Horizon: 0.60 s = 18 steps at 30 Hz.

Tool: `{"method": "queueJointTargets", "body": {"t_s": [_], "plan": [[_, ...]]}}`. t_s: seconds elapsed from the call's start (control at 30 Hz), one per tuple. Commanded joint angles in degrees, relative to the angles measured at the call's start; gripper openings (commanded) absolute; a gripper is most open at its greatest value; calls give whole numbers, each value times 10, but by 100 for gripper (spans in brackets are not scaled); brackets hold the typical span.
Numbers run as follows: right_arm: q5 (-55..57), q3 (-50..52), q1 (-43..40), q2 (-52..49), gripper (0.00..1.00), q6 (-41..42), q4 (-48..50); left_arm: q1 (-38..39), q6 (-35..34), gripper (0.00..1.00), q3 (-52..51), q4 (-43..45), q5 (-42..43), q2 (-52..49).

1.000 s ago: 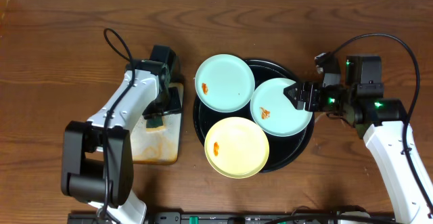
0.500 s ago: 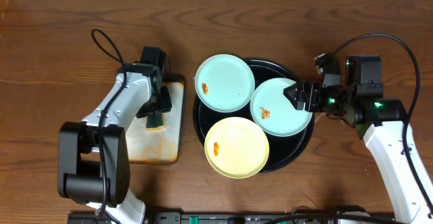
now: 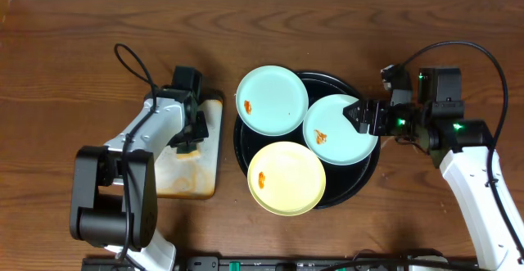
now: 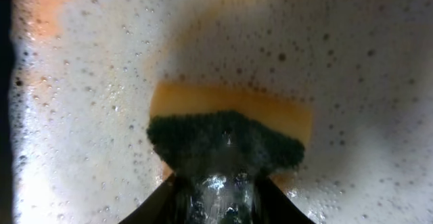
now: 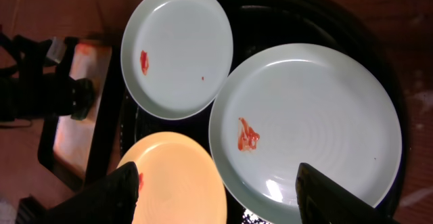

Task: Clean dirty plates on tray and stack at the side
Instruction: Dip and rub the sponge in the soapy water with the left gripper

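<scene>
1. The left gripper (image 3: 190,144) is lowered over the small rectangular tray (image 3: 176,181), which sits on the wooden table (image 3: 74,50) left of the plates. Orange stains and white foam cover this tray's surface.
2. In the left wrist view the fingers are clenched on a sponge (image 4: 223,132). Its dark green scrub face is pinched between them, and its yellow body lies in the foam.
3. The left pale blue plate (image 3: 272,101) rests on the upper left of the black tray (image 3: 332,80) and overhangs its rim. A small red smear (image 3: 247,105) marks its left side.
4. The pale yellow plate (image 3: 286,178) lies at the lower front of the tray and also overhangs the rim. It carries an orange smear (image 3: 261,178) on its left.
5. The right pale blue plate (image 3: 336,132) sits inside the tray on the right, meeting both other plates at the edges. A smear (image 3: 321,135) lies left of its centre.
6. The right gripper (image 3: 358,114) hovers at that plate's right edge. Its fingers are spread wide and grasp nothing.
</scene>
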<state>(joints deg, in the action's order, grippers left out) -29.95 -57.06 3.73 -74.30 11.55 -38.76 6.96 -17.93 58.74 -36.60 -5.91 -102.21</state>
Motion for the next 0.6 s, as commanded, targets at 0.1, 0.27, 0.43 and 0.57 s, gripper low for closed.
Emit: {"method": "queueJointTargets", "body": {"t_s": [0.1, 0.27, 0.43, 0.57], "plan": [[-3, -9, 5, 3, 72, 5, 0, 0, 3, 8, -33, 11, 9, -5], [-3, -9, 5, 3, 72, 5, 0, 0, 3, 7, -28, 3, 10, 1], [-3, -9, 5, 3, 72, 5, 0, 0, 4, 8, 5, -44, 12, 33], [-3, -9, 5, 3, 72, 5, 0, 0, 3, 7, 37, -71, 26, 74]]}}
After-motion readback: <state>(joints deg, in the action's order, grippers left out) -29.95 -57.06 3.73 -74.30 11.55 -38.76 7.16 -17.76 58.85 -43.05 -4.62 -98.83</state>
